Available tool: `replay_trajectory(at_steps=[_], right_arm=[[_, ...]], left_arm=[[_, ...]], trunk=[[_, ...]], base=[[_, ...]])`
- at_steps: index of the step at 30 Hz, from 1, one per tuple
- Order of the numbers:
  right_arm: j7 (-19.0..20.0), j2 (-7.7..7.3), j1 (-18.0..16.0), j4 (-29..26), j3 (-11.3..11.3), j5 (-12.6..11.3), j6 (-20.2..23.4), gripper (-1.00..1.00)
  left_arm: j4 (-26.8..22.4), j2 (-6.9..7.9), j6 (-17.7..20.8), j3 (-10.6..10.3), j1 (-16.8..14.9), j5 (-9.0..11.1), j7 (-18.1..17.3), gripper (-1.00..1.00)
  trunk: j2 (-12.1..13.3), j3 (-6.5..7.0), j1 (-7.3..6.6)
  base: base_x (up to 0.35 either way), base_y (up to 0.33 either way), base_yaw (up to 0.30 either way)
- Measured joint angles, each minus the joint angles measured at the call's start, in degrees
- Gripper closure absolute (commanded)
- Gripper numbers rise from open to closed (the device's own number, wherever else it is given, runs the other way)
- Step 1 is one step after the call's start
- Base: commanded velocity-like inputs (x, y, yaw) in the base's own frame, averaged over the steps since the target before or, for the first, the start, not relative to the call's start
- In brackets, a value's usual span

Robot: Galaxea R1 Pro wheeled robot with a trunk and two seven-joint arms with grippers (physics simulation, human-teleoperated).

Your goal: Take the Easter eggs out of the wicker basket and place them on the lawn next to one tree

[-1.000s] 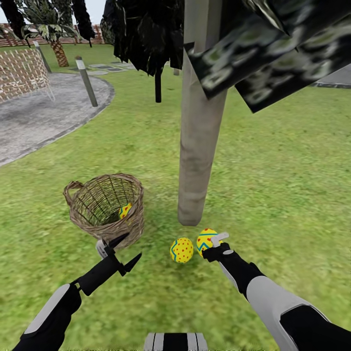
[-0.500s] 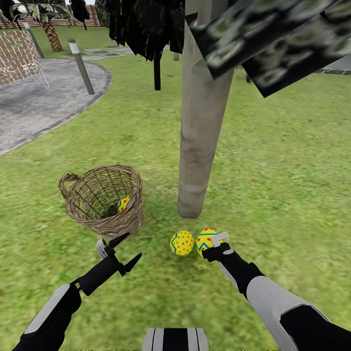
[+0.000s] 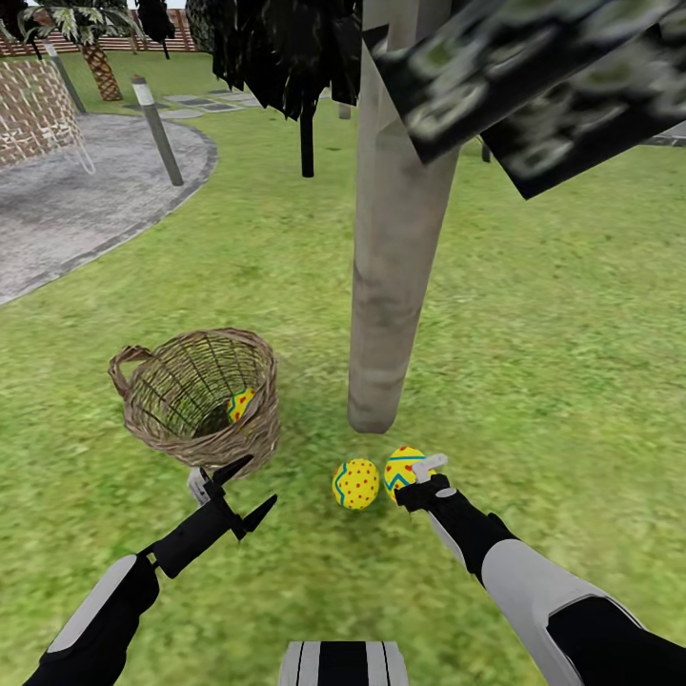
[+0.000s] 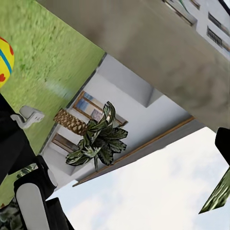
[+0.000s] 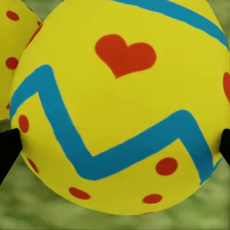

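While one egg [image 3: 240, 404] lies in the basket [image 3: 152, 433] | right tool [image 3: 416, 481] is clamped on an egg [image 3: 401, 469] near the tree [image 3: 391, 286] | left tool [image 3: 233, 486] is spread, empty.

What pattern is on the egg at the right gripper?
Yellow egg with blue zigzag band, red dots and a red heart; clearest in the right wrist view.

Grey paved patio [image 3: 67, 210] (post [image 3: 157, 131] at its edge), scaly palm [image 3: 95, 57] beyond
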Motion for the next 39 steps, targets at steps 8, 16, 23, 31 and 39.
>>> replay_trajectory(at_steps=[8, 16, 23, 31, 39], right_arm=[[0.1, 0.00, 0.0, 0.6, 0.0, -0.5, 0.1, 1.00], [0.0, -0.09, 0.0, 0.3, -0.1, -0.2, 0.0, 1.00], [0.0, -0.09, 0.0, 0.2, -0.1, 0.0, 0.0, 1.00], [0.0, -0.09, 0.0, 0.2, -0.1, -0.1, 0.0, 1.00], [0.0, -0.09, 0.0, 0.3, -0.1, -0.1, 0.1, 1.00]], left_arm=[[0.0, 0.00, 0.0, 0.0, 0.0, 0.0, 0.0, -1.00], [0.0, 0.00, 0.0, 0.0, 0.0, 0.0, 0.0, -1.00], [0.0, 0.00, 0.0, 0.0, 0.0, 0.0, 0.0, -1.00], [0.0, 0.00, 0.0, 0.0, 0.0, 0.0, 0.0, -1.00], [0.0, 0.00, 0.0, 0.0, 0.0, 0.0, 0.0, -1.00]], trunk=[[0.0, -0.01, -0.01], [0.0, -0.44, 0.05], [-0.1, -1.99, 0.24], [-0.2, -2.65, 0.31], [-0.2, -3.10, 0.36]], base=[[0.139, 0.000, 0.000], [0.002, 0.000, 0.000], [0.000, 0.000, 0.000], [0.000, 0.000, 0.000], [0.000, 0.000, 0.000]])
